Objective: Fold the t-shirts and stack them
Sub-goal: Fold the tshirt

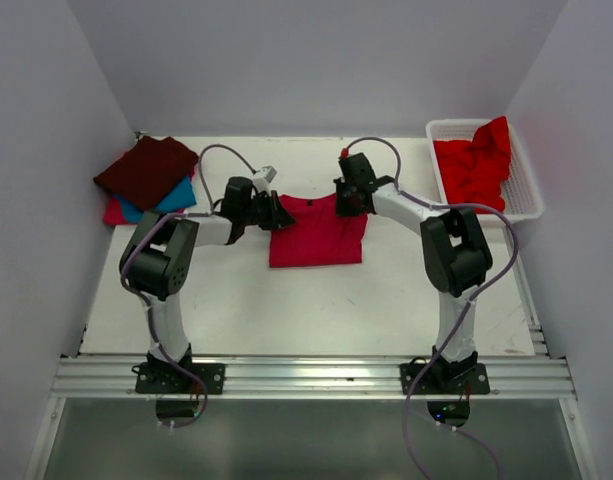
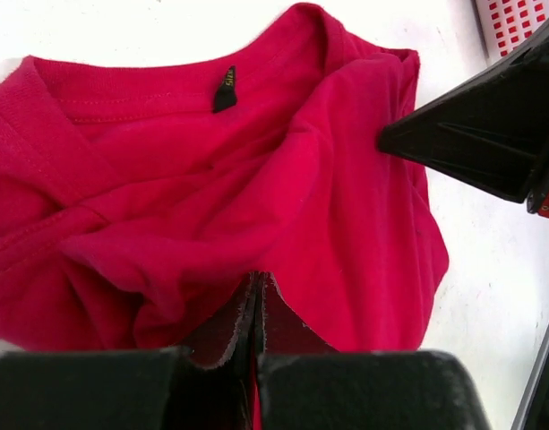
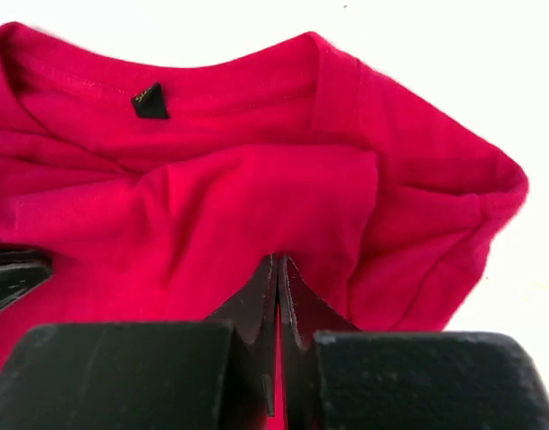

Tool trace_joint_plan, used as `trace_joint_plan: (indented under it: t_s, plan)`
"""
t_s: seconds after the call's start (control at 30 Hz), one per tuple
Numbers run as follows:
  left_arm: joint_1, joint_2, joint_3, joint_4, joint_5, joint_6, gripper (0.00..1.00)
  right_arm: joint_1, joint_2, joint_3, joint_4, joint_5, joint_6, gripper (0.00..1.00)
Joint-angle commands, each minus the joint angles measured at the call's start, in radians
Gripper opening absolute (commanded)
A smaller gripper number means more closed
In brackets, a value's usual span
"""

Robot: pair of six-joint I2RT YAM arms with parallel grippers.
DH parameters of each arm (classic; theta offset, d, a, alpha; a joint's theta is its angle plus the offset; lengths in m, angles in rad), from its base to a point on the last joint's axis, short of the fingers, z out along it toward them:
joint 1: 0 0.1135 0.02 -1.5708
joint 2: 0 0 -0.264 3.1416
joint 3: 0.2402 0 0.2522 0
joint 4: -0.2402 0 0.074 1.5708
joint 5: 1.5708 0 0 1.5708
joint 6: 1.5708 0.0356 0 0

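Observation:
A crimson-pink t-shirt (image 1: 316,235) lies partly folded in the middle of the table, collar toward the back. My left gripper (image 1: 283,212) is at its back left edge and my right gripper (image 1: 343,203) at its back right edge. In the left wrist view the fingertips (image 2: 258,279) are pressed together with a sliver of the shirt (image 2: 256,179) between them. The right wrist view shows the same: my right gripper (image 3: 279,262) is shut on a fold of the shirt (image 3: 256,197). Folded maroon (image 1: 146,170), teal (image 1: 174,197) and pink-red (image 1: 113,212) t-shirts are stacked at the back left.
A white lattice basket (image 1: 529,200) at the back right holds a crumpled bright red t-shirt (image 1: 476,165). Grey walls close in the table on three sides. The right arm's black fingers (image 2: 471,134) reach into the left wrist view.

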Motion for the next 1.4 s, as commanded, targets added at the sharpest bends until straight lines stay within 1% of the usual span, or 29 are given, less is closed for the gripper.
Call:
trace_joint_plan:
  t_s: [0.0,0.17,0.3,0.4,0.43,0.47,0.53,0.63,0.73,0.9,0.97,1.03,1.13,1.17,1.23,1.27,1.33,1.37]
  plan:
    - [0.013,0.044,0.064,0.074,0.038,-0.022,0.0,-0.007,0.011,0.082,-0.001,-0.03,0.008,0.0]
    - [0.039,0.163,0.159,0.054,0.006,-0.041,0.0,-0.01,0.04,0.116,-0.018,-0.011,-0.005,0.0]
    - [0.062,0.252,0.215,0.072,0.001,-0.079,0.0,-0.01,0.052,0.12,-0.024,-0.001,-0.012,0.0]
    - [0.089,0.32,0.276,0.051,0.012,-0.107,0.0,-0.013,0.063,0.122,-0.033,0.008,-0.02,0.0]
    - [0.105,0.329,0.278,0.064,0.025,-0.123,0.0,-0.013,0.063,0.12,-0.036,0.011,-0.02,0.0]
    - [0.115,0.338,0.27,0.112,0.051,-0.157,0.0,-0.015,0.064,0.117,-0.035,0.015,-0.021,0.0]
    - [0.125,0.352,0.269,0.14,0.072,-0.179,0.0,-0.013,0.066,0.108,-0.03,0.019,-0.023,0.0]
    - [0.127,0.349,0.236,0.225,0.108,-0.222,0.0,-0.018,0.086,0.116,-0.03,0.027,-0.021,0.0]
    - [0.125,0.346,0.215,0.239,0.148,-0.226,0.0,-0.018,0.115,0.131,-0.035,0.022,-0.011,0.0]
    - [0.125,0.279,0.088,0.244,0.099,-0.174,0.0,-0.018,0.152,0.125,-0.022,0.015,-0.001,0.0]
    - [0.124,0.249,0.046,0.249,0.078,-0.15,0.0,-0.02,0.147,0.107,-0.016,0.013,-0.003,0.0]
    - [0.121,0.187,0.029,0.235,0.055,-0.128,0.0,-0.018,0.12,0.075,0.008,0.015,-0.006,0.0]
    - [0.096,0.073,0.037,0.134,-0.023,-0.053,0.0,-0.02,0.069,0.048,0.025,0.019,-0.011,0.0]
    - [0.087,0.043,0.055,0.064,-0.083,-0.012,0.0,-0.018,0.058,0.047,0.025,0.024,-0.014,0.0]
    - [0.054,-0.051,0.072,-0.001,-0.138,0.031,0.0,-0.017,0.028,0.025,0.025,0.019,-0.021,0.0]
    - [0.038,-0.08,0.089,-0.065,-0.195,0.077,0.02,-0.017,-0.007,0.013,0.03,0.018,-0.023,0.0]
    - [-0.008,-0.157,0.11,-0.138,-0.262,0.115,0.08,-0.013,-0.052,-0.033,0.045,0.005,-0.031,0.0]
    - [-0.023,-0.177,0.126,-0.206,-0.313,0.146,0.14,-0.01,-0.101,-0.054,0.051,0.004,-0.032,0.0]
